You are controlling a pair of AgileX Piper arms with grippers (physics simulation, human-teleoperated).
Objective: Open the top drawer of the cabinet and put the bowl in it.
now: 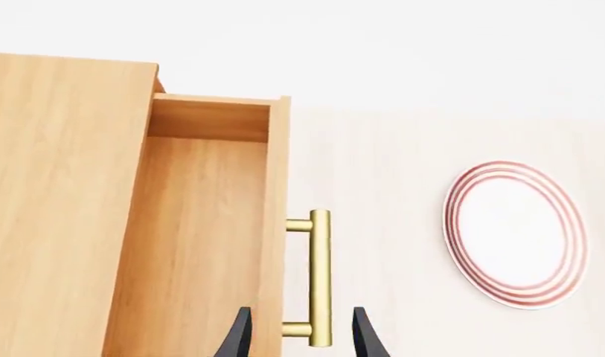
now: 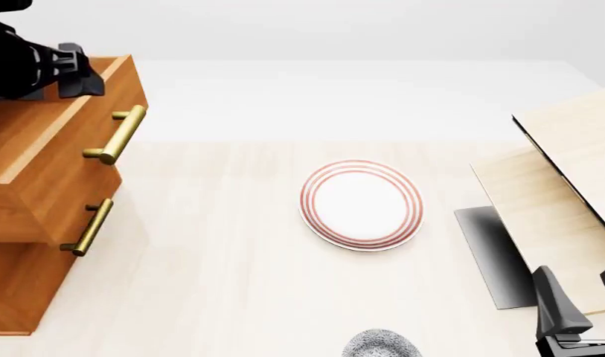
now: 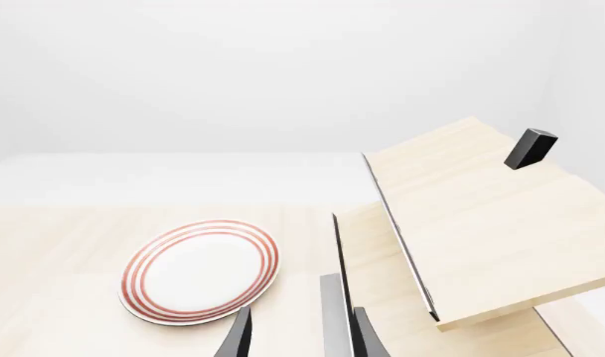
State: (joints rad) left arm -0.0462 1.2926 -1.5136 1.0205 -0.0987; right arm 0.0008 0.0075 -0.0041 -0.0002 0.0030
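Note:
The cabinet (image 2: 24,253) stands at the table's left, and its top drawer (image 1: 203,223) is pulled out, showing a bare light wood interior. My left gripper (image 1: 302,338) hovers open above the drawer front, one finger on either side of the brass bar handle (image 1: 321,279). From the front, the left gripper (image 2: 82,80) sits over the drawer's far corner, above the handle (image 2: 117,134). The speckled bowl (image 2: 382,346) rests at the near table edge, partly cut off. My right gripper (image 2: 583,297) is open and holds nothing, to the right of the bowl.
A flat white plate with red rings (image 2: 362,204) lies mid-table between cabinet and right arm. Pale wood panels (image 2: 570,171) slant up at the right, close to the right gripper (image 3: 302,338). A second drawer handle (image 2: 88,227) sits below the top one.

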